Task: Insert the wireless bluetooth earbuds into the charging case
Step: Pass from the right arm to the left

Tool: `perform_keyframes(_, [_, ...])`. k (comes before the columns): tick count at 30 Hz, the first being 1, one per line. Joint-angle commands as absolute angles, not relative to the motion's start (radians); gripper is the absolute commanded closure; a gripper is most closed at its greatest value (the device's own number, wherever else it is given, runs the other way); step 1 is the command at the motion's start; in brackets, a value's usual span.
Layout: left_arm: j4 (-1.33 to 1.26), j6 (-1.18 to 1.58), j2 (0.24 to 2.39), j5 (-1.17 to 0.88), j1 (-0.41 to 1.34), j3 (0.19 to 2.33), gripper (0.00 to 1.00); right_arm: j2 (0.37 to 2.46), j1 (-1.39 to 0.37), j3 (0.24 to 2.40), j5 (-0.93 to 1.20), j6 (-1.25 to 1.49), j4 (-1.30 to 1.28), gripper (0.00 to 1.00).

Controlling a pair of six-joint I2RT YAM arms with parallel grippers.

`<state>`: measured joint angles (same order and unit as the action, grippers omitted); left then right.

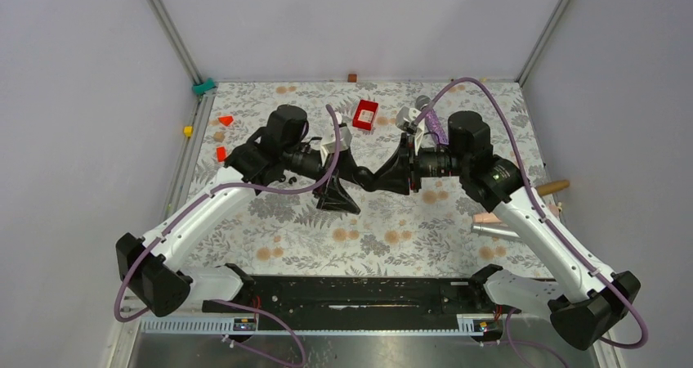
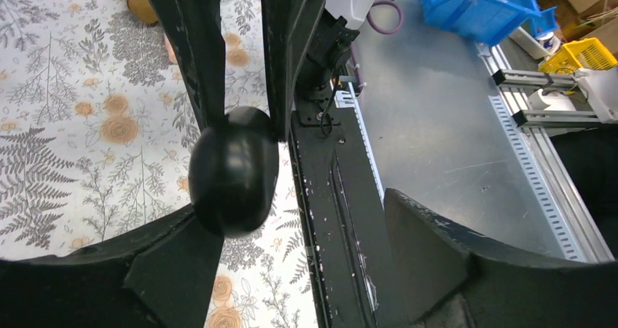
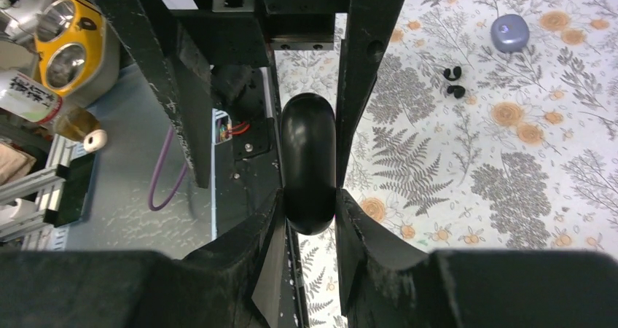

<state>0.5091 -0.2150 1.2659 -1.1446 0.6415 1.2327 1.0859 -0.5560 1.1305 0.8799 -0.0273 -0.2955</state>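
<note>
The large black oval charging case hangs above the table's middle, and my right gripper (image 3: pixel 310 197) is shut on it. My left gripper (image 2: pixel 299 219) faces it from the other side with its jaws wide apart. The oval (image 2: pixel 233 169) lies against one left finger while the other finger (image 2: pixel 430 248) stands well off. In the top view the two grippers (image 1: pixel 353 170) (image 1: pixel 391 174) meet at the oval (image 1: pixel 369 177). Two tiny black earbuds (image 3: pixel 453 73) (image 3: pixel 457 90) lie on the floral cloth. A lavender object rests just beyond them.
A red box (image 1: pixel 365 114) and a purple glitter microphone (image 1: pixel 431 123) lie at the back. Red blocks (image 1: pixel 225 120) (image 1: pixel 221 153) and a yellow cube (image 1: pixel 187 131) sit at the left. A wooden peg (image 1: pixel 553 187) and a silver cylinder (image 1: pixel 494 231) lie at the right.
</note>
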Motion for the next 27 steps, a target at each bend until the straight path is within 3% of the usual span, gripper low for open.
perform_keyframes(1, [0.371,-0.117,1.267,-1.218,0.637,1.212,0.26,1.091,-0.552,1.112,0.96,0.064,-0.163,0.83])
perform_keyframes(19, [0.212,0.05,1.273,-1.192,0.638,1.171,0.61,1.07,-0.551,1.07,0.929,0.031,-0.144,0.84])
perform_keyframes(27, [0.171,0.096,1.28,-1.191,0.637,1.166,0.58,1.063,-0.551,1.062,0.92,0.006,-0.159,0.85])
